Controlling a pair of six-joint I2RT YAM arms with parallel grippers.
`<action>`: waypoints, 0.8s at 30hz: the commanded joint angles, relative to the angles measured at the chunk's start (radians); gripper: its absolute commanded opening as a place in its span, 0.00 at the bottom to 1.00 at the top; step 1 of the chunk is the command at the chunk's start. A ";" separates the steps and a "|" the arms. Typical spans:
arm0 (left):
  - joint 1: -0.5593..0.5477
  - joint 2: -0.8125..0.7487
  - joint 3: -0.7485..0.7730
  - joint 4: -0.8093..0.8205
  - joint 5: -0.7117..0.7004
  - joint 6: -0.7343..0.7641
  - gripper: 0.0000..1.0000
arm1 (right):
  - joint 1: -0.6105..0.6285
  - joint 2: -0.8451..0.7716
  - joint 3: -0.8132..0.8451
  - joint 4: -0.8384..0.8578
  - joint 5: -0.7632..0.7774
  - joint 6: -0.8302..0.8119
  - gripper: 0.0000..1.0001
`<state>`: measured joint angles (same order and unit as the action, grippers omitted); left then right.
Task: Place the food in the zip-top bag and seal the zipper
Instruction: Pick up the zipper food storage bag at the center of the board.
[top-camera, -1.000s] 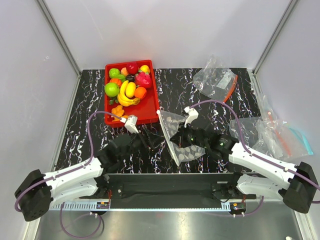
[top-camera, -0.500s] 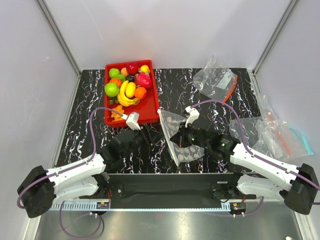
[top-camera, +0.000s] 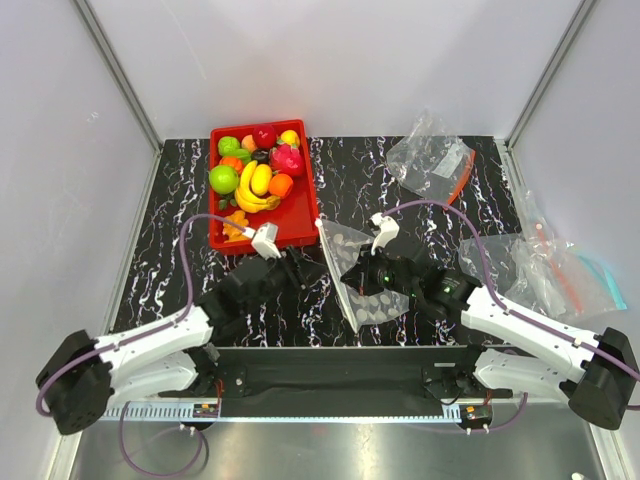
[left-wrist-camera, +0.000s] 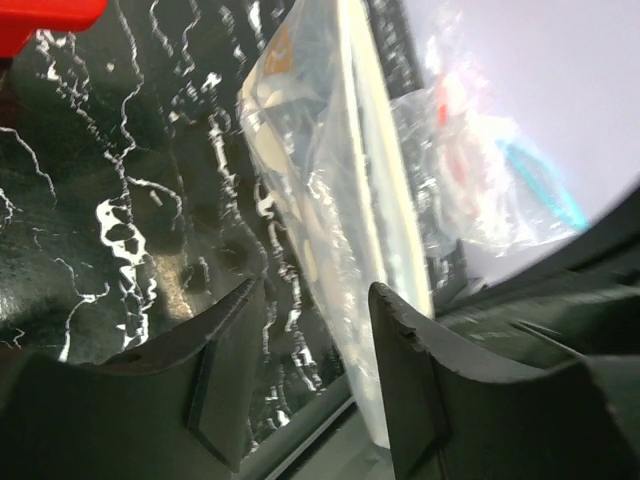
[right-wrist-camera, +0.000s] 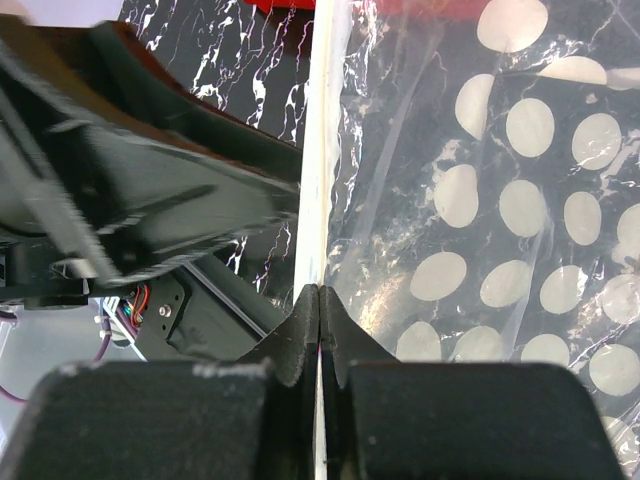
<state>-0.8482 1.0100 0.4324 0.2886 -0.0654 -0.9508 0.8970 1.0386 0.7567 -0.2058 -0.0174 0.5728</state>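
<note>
- Bag (top-camera: 367, 272) is at mid bench (top-camera: 420, 205), just right of the red tray (top-camera: 298, 222). It is lifted on its edge, not lying flat.
- Right fingers (right-wrist-camera: 310, 312) are pressed together on the zipper (right-wrist-camera: 308, 170), w/ the white strip pinched between them. The dotted side of the bag goes off to the right in the wrist view.
- Left fingers (top-camera: 298, 270) are apart w/ nothing between them. They sit well above the bench, near the bag's mouth edge but not touching it.
- Food (top-camera: 255, 188) (banana, green apple, orange etc.) is all in the tray, at the far left of the bench.
</note>
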 joint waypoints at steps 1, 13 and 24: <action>0.006 -0.114 -0.049 0.098 -0.060 -0.051 0.53 | 0.010 -0.014 0.004 0.025 0.008 -0.010 0.00; 0.006 -0.094 0.008 0.073 -0.039 -0.032 0.53 | 0.010 -0.003 0.015 0.040 -0.009 -0.010 0.00; 0.006 -0.014 0.028 0.150 -0.011 -0.045 0.51 | 0.010 -0.023 0.016 0.019 -0.016 -0.008 0.00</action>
<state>-0.8452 0.9833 0.4057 0.3489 -0.0845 -0.9958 0.8970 1.0389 0.7567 -0.2070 -0.0208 0.5728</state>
